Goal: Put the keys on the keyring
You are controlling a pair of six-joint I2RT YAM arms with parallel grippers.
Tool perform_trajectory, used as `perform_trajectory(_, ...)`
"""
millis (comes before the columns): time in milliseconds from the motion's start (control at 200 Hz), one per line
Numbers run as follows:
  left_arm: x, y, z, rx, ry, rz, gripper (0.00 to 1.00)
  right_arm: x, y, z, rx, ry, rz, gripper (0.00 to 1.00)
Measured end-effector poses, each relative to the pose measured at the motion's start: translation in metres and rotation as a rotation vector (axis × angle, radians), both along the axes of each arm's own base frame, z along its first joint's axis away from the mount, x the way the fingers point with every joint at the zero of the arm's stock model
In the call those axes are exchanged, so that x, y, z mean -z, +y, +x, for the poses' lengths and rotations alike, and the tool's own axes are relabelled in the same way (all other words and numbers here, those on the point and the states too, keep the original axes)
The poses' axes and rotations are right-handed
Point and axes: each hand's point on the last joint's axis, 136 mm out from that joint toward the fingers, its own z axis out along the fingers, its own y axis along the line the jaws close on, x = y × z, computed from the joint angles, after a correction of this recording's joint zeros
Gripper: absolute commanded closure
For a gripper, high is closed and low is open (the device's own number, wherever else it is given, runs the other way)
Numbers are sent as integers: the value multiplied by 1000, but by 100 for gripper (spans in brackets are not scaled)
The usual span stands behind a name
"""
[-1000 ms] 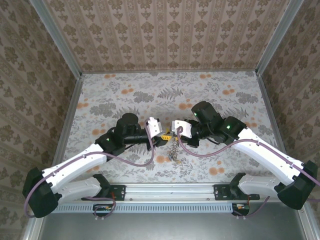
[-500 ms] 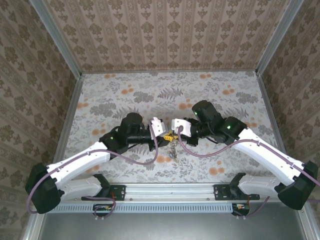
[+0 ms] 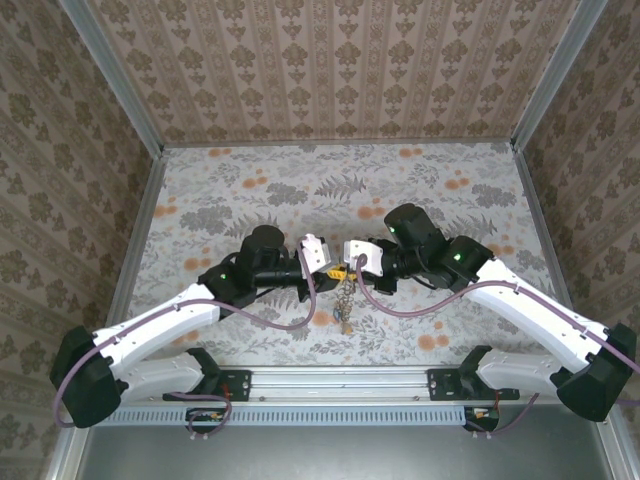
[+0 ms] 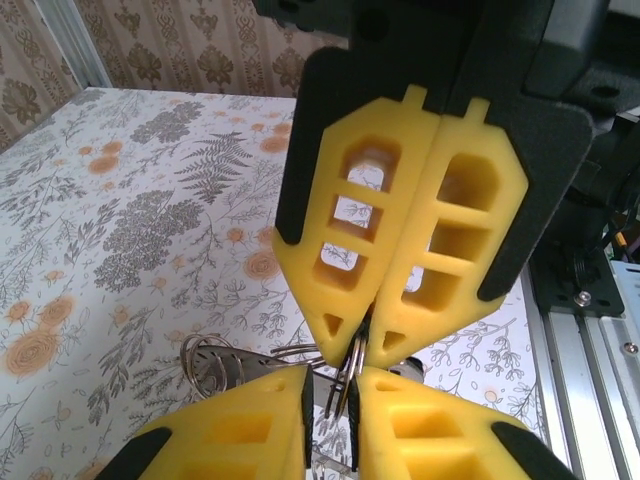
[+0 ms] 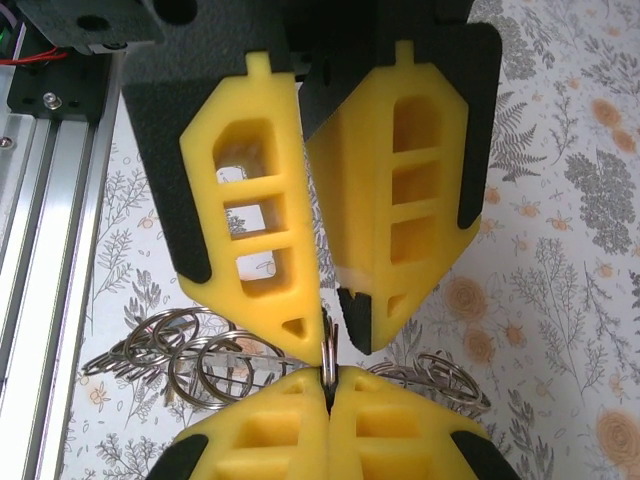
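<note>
Over the last second the left gripper [image 4: 332, 388] has shifted only slightly rightward, and its yellow tips nearly touch the other arm's. The dangling bunch of rings [image 3: 345, 305] now hangs a little lower over the table [image 3: 250, 190]. The left jaws stand a sliver apart with ring wire in the slot; whether the pads bite I cannot tell. Between the two tools, off the table, the keyring [image 5: 327, 352] stands edge-on. It is thin bright steel wire, linked to several similar loops fanning out below. The right gripper [image 5: 327, 388] is fully closed, pinching that wire at its tips, probably to steady it so the coil can be worked open. The key itself is too small to pick out.
</note>
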Motion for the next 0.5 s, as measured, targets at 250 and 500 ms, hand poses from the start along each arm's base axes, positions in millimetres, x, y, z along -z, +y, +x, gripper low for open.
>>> perform_trajectory(250,0,0,0,1,-1,0,87,-1,1,2,10,2,11,100)
perform_trajectory(500,-1,0,0,0,0,-1,86,-1,4,2,14,15,33,100)
